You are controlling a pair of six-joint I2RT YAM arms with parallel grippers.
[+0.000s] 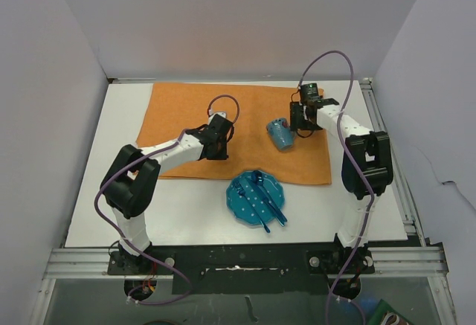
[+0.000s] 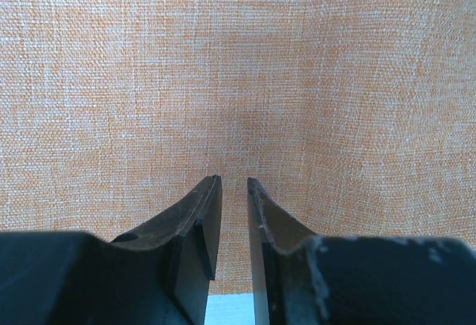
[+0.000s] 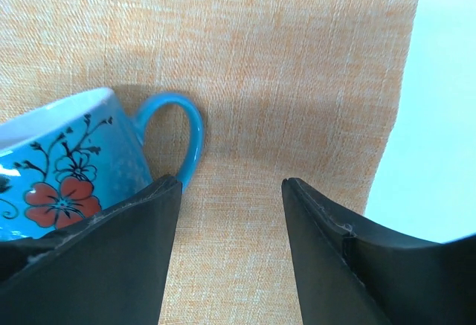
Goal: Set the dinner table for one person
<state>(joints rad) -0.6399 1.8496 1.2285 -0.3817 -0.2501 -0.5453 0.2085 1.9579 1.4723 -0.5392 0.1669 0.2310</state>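
— How far along?
— Early. Cloth (image 1: 178,105) lies along the worktop (image 1: 193,213) far edge; plate (image 1: 239,200) with cutlery (image 1: 266,198) overlaps its near edge.
— Claws?
— Right claw (image 3: 230,184) open beside the mug (image 3: 67,169), empty; left claw (image 2: 234,184) barely parted, empty.

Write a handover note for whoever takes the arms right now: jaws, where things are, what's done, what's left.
Jaws: the left gripper is nearly closed and empty, over the orange cloth. The right gripper is open and empty, its jaws just beside the handle of the blue floral mug.
Things: the mug is on the right part of the cloth, apparently on its side. The blue plate sits mostly on the bare dinner table, partly on the cloth's near edge, with blue cutlery on it.
Done: cloth laid out.
Left, likely: stand the mug up, move the plate fully onto the cloth, lay the cutlery beside it.
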